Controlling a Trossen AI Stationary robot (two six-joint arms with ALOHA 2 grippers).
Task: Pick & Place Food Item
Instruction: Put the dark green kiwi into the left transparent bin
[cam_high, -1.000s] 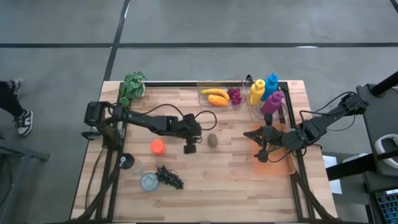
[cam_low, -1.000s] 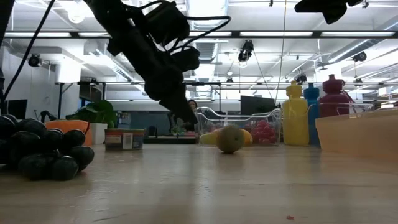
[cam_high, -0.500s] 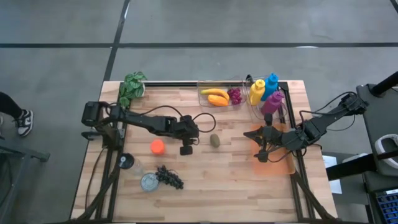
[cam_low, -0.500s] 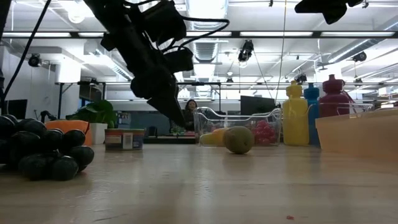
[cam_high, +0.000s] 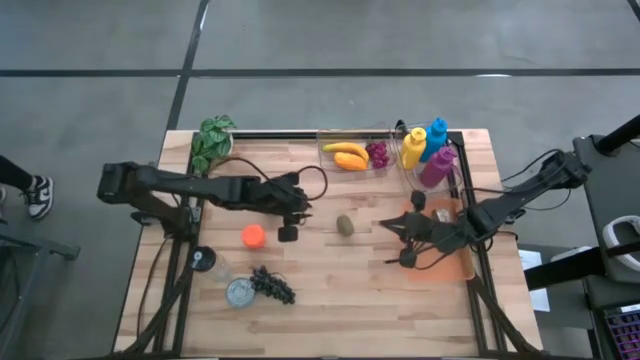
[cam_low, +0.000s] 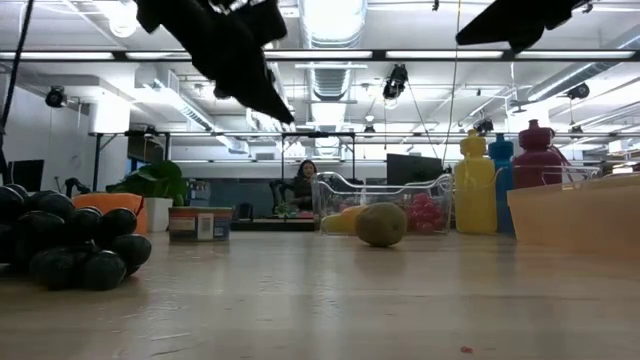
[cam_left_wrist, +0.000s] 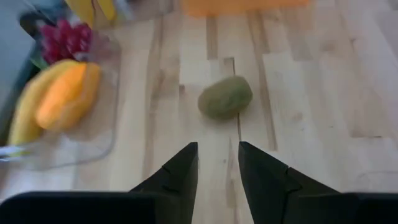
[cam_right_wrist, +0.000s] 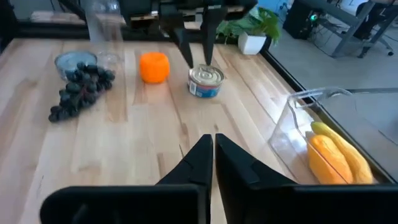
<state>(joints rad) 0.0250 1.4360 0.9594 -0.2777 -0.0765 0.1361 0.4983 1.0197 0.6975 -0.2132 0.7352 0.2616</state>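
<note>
At table centre: kiwi lying loose on the bare wooden table, held by nothing. Key relation: sits between the two grippers, at about 3 o'clock from the left gripper and about 10 o'clock from the right gripper. Left looks slightly nearer, and dead ahead of its fingers in the wrist view, which stand part-open with a gap, empty. Right gripper pinched closed, empty, just off the orange tray. Long axis of kiwi roughly across the left gripper's line of approach, so probably a reach with jaws turned to span the short axis.

Left to right on the surface: plant at far-left corner, can and dark grapes at near-left, orange fruit just left of the left gripper, clear bin with banana at far edge, bottles at far-right.

Room beyond: open office, seated person far behind.
</note>
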